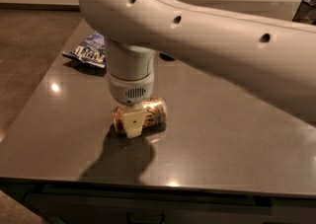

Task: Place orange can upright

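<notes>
**Pincer down over the toppled orange can**

The orange can (154, 111) lies on its side on the dark, glossy desk (222, 139), a little left of the frame's centre. Its long axis runs roughly left to right and its copper and gold skin catches the light.

The pincer (134, 121) is lowered straight onto it from above, covering the can's left half, with its pale tip low against the near side of the can. Whether the pincer is clamped on the can or merely set around it cannot be told from this angle.

The thick white arm (207, 35) sweeps in from the right edge and fills the upper frame. It casts a shadow on the desk just below the can.

In the upper left, well apart from the can, a crumpled blue and white snack bag (90, 50) lies near the desk's far edge.
</notes>
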Controlling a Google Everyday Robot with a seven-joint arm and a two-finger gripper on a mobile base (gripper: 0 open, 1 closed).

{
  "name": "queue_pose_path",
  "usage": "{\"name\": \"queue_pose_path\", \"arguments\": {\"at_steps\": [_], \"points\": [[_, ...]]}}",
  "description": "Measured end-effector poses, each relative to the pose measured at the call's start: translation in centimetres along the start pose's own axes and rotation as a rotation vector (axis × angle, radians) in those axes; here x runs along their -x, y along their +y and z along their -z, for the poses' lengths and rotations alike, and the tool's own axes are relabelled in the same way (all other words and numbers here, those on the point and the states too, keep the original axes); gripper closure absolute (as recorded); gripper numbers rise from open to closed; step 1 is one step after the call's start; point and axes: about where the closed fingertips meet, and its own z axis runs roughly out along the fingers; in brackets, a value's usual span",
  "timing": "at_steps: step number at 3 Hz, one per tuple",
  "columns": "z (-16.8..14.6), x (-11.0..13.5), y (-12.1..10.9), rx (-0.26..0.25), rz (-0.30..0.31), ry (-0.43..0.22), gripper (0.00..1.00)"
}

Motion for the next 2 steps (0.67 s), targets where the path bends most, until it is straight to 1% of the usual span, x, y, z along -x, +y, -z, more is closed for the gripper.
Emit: {"name": "queue_pose_path", "arguments": {"at_steps": [1, 2], "points": [[0.3, 0.1, -0.2, 0.018, -0.002, -0.013, 0.67], [2.3, 0.3, -0.4, 0.022, -0.007, -0.073, 0.9]]}}
